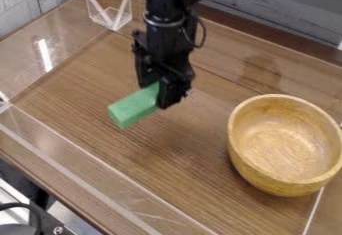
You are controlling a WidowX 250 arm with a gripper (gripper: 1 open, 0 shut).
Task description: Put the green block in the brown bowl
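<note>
- The green block (132,108) is in my grip, up over the table. It is long and flat, and it sits at a slant, with one end poking out low and to the left in the camera view.
- My gripper (156,87) is clamped on the green block. The tips are around its upper end, and the lower end sticks out where I can see it.
- My fingers are black, and dark parts hide some of the block, so I cannot tell just where each tip touches it.
- My arm (158,17) is black too. It comes down from the top of the view, and a dark wire loops out beside it.
- The brown bowl (246,145) is on the right side of the view. It is round, light tan and big, much wider than the block. It stands upright with its open side up.
- The block is not in the bowl. There is a gap between them, and they do not touch.
- The table (194,184) is brown wood. It is under the bowl and under my block.
- A clear, shiny thing (108,13) is on the far part of the table, to the left of my arm in the view.
- A pale wall (274,17) is at the back, past the table.
- A black cable (16,207) bends in the near left corner. I cannot tell what the things around it are.
</note>
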